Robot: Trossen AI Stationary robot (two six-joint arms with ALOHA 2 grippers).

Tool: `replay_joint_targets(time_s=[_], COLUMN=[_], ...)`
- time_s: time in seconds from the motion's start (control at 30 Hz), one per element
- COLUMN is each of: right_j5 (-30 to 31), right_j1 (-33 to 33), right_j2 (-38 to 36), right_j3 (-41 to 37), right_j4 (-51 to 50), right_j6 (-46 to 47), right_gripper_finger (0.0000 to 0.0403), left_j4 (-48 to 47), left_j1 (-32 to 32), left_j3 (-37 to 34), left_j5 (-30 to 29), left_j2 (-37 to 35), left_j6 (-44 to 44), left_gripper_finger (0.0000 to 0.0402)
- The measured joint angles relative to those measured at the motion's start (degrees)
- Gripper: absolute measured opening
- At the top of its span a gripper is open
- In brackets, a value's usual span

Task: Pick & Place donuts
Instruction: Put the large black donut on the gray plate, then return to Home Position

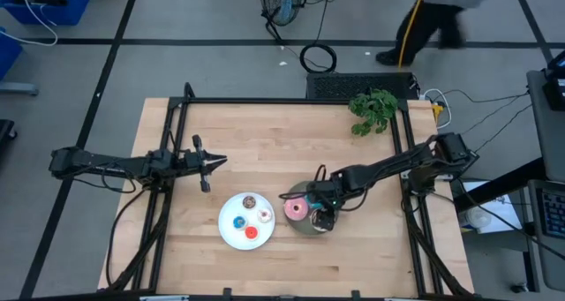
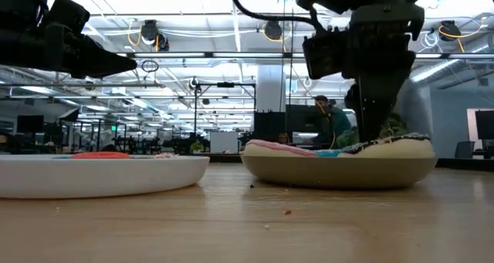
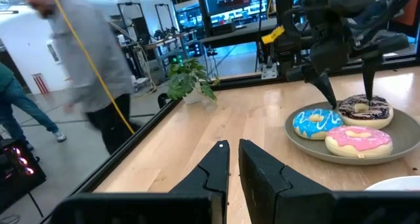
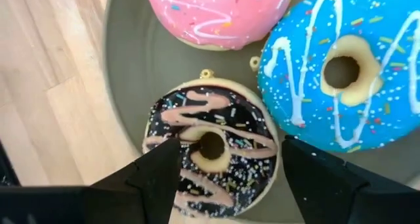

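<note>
Chocolate donut (image 4: 211, 149) fills the right wrist view, lying flat on the grey plate (image 4: 128, 86) with the right pincer (image 4: 230, 175) directly over it, fingers spread wide to either side of the ring and touching nothing I can see; that reads as a release just made, or a grasp not yet closed. Pink donut (image 4: 220, 10) and blue sprinkled donut (image 4: 344, 69) lie beside it on the same grey plate, the three packed close. Four tiny donuts sit on the white plate (image 1: 228, 230), just beside the grey plate. Left pincer (image 1: 210, 162) waits well apart from the grey plate, fingers nearly together, holding nothing. From desk height the plate rims hide most of the donuts.
</note>
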Motion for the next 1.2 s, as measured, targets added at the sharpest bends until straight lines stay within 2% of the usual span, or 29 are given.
replay_joint_targets(time_s=[0.23, 0.37, 0.5, 0.6, 0.83, 1.03, 1.2], right_j5=[1.4, 7.7, 16.3, 23.2, 27.2, 27.1, 27.5], right_j1=[0.0, 0.2, 1.2, 3.0, 3.7, 3.5, 3.2], right_j2=[-5.8, -12.6, -21.8, -29.5, -47.3, -58.3, -65.1], right_j3=[0.0, 0.0, -2.5, -7.3, -22.1, -33.8, -37.8], right_j4=[-0.1, 0.0, 3.5, 8.9, 17.6, 26.8, 28.5], right_j6=[-4.4, -10.1, -15.5, -19.3, -21.8, -28.5, -36.1], right_gripper_finger=[0.0243, 0.0224, 0.0184, 0.0139, 0.0014, 0.0011, 0.0001], left_j4=[0.0, 0.5, 0.8, 0.8, 3.9, 5.9, 7.1], left_j1=[0.0, 0.0, 0.0, 0.0, 0.0, 0.1, 0.1], left_j3=[0.0, 0.0, 0.0, 0.0, 0.0, 0.0, 0.0], left_j5=[-0.1, -2.0, -3.1, -3.2, -7.1, -7.7, -8.4], left_j2=[0.0, 0.0, 0.0, 0.0, 0.0, 0.0, 0.0], left_j6=[0.5, 0.5, 2.9, 5.0, 8.6, 10.5, 11.1], left_gripper_finger=[0.0042, 0.0042, 0.0042, 0.0042, 0.0042, 0.0042, 0.0042])
